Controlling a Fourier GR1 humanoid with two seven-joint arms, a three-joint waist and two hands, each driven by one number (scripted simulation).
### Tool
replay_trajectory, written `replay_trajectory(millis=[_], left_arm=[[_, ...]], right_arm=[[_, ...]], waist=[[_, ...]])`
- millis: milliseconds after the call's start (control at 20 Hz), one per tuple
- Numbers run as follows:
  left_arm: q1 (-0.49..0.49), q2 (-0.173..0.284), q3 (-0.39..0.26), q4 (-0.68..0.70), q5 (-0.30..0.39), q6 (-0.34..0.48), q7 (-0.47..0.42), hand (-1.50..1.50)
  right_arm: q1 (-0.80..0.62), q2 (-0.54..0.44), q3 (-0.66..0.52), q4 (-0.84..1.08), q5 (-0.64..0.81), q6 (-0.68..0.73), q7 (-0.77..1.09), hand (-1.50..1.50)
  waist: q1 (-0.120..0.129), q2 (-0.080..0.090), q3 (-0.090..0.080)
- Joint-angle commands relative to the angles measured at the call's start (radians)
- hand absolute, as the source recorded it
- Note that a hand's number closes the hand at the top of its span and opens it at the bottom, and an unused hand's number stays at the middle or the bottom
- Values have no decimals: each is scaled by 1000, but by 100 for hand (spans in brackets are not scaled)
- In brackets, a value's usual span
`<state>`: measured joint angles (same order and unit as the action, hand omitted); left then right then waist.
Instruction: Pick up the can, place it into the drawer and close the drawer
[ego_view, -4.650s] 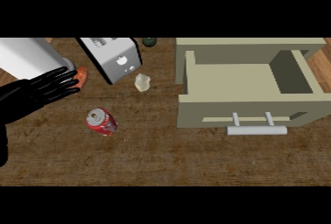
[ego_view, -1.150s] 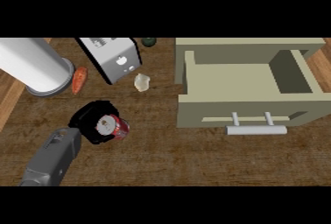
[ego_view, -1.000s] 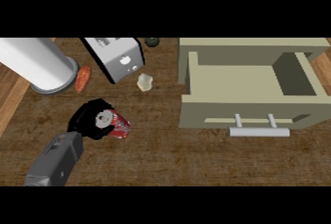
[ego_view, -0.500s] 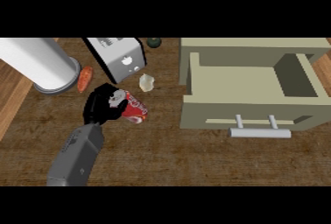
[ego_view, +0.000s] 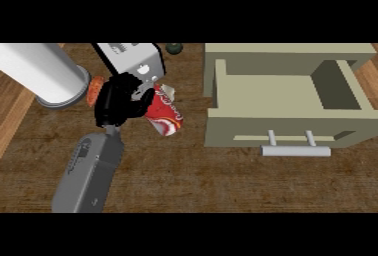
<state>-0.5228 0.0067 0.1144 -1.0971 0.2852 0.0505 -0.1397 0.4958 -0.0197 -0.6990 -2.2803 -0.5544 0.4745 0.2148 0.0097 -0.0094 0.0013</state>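
Note:
A red can (ego_view: 165, 113) with white lettering is held above the wooden counter, left of the drawer, tilted with its top end toward the far side. My left hand (ego_view: 121, 100) is shut on it, fingers curled round its left side; the grey forearm (ego_view: 90, 172) comes in from the lower left. The beige drawer (ego_view: 280, 126) stands pulled open at the right, its inside bare and its pale bar handle (ego_view: 297, 150) facing me. My right hand shows nowhere.
A large white cylinder (ego_view: 38, 71) stands at the far left with an orange item (ego_view: 95, 89) beside it. A grey boxy appliance (ego_view: 134, 59) sits just beyond my hand. A pale lump (ego_view: 169, 90) lies behind the can, and a small dark object (ego_view: 174, 48) lies farther back.
My left hand has risen with the can and carried it away from me and to the right, nearer the drawer. The can has tilted further over in the hand.

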Motion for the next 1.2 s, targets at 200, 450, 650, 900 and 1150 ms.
replay_trajectory(millis=[200,450,650,900,1150], left_arm=[[-26,-6,-133,-337,-24,219,303,150],[-124,-7,-186,-292,-77,297,300,150],[-239,-7,-206,-206,-54,368,319,150],[-368,-7,-185,-162,-64,404,376,150],[-488,-7,-226,-16,-11,480,342,150]], right_arm=[[10,19,20,-6,9,-5,-16,-150],[-75,-6,20,31,47,-19,30,-150],[46,19,73,-81,19,-36,3,-150],[-30,13,-16,36,24,52,-20,-150],[-24,18,44,-31,10,-20,31,-150]], waist=[[-10,4,0],[-14,9,-1],[-30,9,-1],[-25,9,-1],[-33,11,-1]])
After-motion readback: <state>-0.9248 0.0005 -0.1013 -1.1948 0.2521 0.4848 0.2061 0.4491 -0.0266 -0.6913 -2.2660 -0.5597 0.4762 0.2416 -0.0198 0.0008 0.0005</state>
